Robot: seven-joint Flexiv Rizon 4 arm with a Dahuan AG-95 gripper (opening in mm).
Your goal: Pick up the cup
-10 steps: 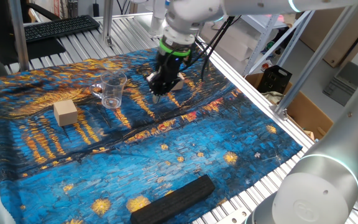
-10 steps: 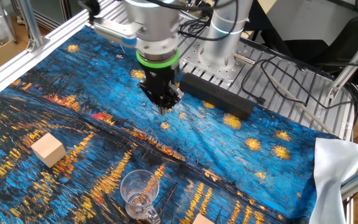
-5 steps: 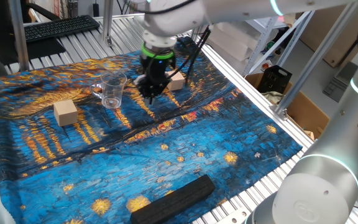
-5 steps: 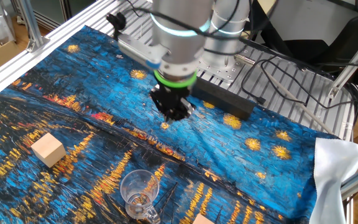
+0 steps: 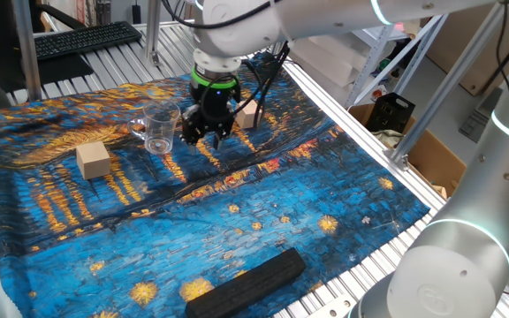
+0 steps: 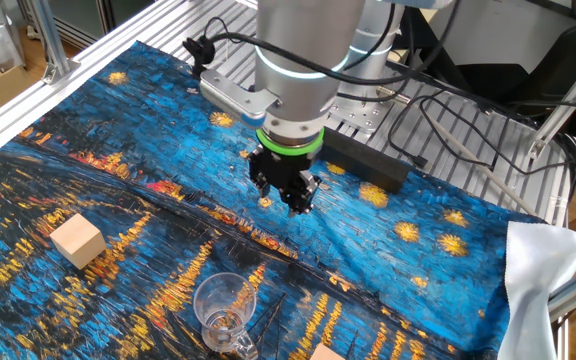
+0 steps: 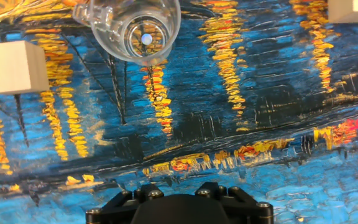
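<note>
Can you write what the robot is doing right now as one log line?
phase: approach | hand: beside cup, not touching | cup: upright on cloth

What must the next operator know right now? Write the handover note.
Gripper: looks open, holds nothing, and hangs high over the cloth beside the cup, not touching it.
Cup: upright on the cloth, handle on the side away from the gripper. In the hand view it sits at the top edge, left of centre, so the fingers are not lined up on it.
Nearby: one cube beyond the cup, another cube behind the arm.
Done: approach only.
Left: centre on the cup, close on it, lift.
</note>
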